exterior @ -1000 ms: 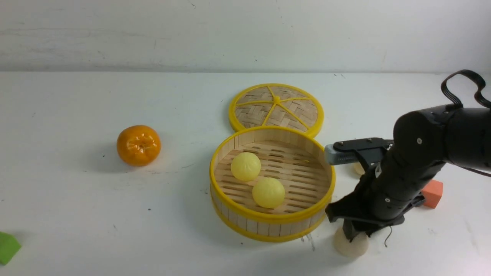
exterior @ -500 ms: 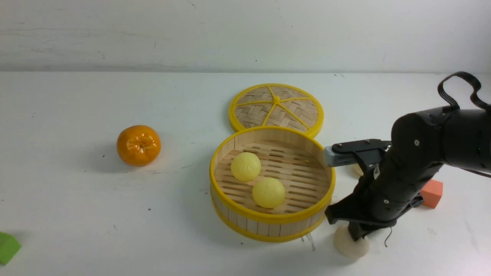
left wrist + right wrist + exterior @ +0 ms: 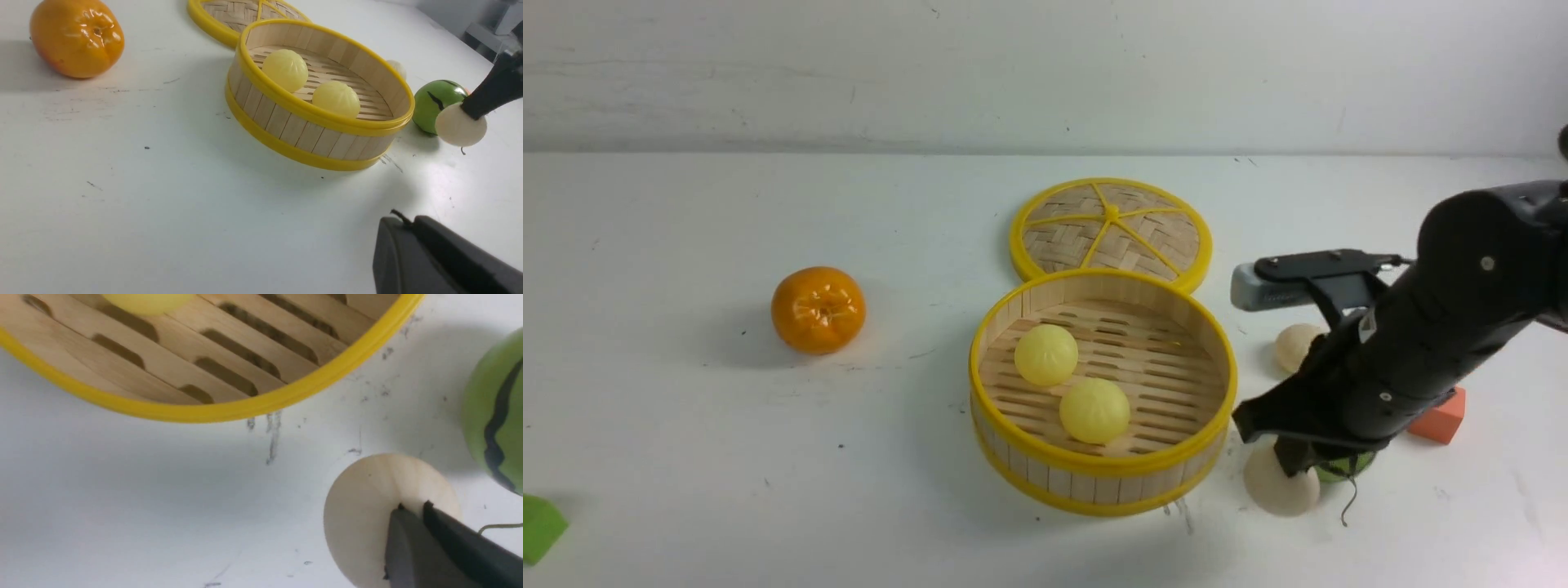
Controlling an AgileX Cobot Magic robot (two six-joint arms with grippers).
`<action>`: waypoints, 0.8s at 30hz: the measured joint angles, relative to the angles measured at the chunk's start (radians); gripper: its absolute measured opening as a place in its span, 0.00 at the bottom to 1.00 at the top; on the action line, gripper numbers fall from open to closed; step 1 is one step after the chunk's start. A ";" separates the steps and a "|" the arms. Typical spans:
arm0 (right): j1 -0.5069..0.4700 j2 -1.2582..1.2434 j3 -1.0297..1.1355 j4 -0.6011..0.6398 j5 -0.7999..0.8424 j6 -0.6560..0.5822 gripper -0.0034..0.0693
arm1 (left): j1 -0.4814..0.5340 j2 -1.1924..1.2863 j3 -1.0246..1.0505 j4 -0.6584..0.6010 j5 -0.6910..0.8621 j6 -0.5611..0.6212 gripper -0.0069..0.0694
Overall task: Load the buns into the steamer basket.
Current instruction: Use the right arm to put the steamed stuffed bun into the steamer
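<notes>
right pincer (image 3: 1295, 469) | gripping cream bun (image 3: 1274, 495) between its tips | just beside steamer basket (image 3: 1099, 468)

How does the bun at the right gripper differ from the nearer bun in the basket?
The gripped bun is cream-white; the nearer basket bun is pale yellow. The gripped bun is outside the steamer basket, pinched by the right gripper; the basket bun lies free inside. Both are small pleated domes.
</notes>
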 joint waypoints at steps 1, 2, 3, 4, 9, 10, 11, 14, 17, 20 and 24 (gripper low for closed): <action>0.000 -0.013 -0.008 0.021 0.002 -0.011 0.05 | 0.000 0.000 0.000 0.000 0.000 0.000 0.13; 0.000 -0.019 -0.018 0.041 0.001 -0.020 0.05 | 0.000 0.000 0.000 0.000 0.000 0.000 0.13; 0.000 -0.020 -0.032 0.069 -0.003 -0.044 0.05 | 0.000 0.000 0.000 0.000 0.000 0.000 0.14; 0.000 -0.018 -0.050 0.108 -0.015 -0.073 0.05 | 0.000 0.000 0.000 0.000 0.000 0.000 0.14; 0.000 0.063 -0.142 0.235 -0.089 -0.176 0.05 | 0.000 0.000 0.000 0.000 0.000 0.000 0.14; 0.000 0.092 -0.163 0.244 -0.101 -0.185 0.05 | 0.000 0.000 0.000 0.000 0.000 0.000 0.14; 0.000 0.121 -0.182 0.249 -0.114 -0.190 0.05 | 0.000 0.000 0.000 0.000 0.000 0.000 0.14; 0.000 0.193 -0.221 0.254 -0.139 -0.193 0.05 | 0.000 0.000 0.000 0.000 0.000 0.000 0.14; 0.000 0.268 -0.253 0.255 -0.153 -0.197 0.06 | 0.000 0.000 0.000 0.000 0.000 0.000 0.15; 0.000 0.299 -0.257 0.255 -0.173 -0.197 0.06 | 0.000 0.000 0.000 0.000 0.000 0.000 0.15; 0.000 0.319 -0.260 0.255 -0.190 -0.197 0.07 | 0.000 0.000 0.000 0.000 0.000 0.000 0.16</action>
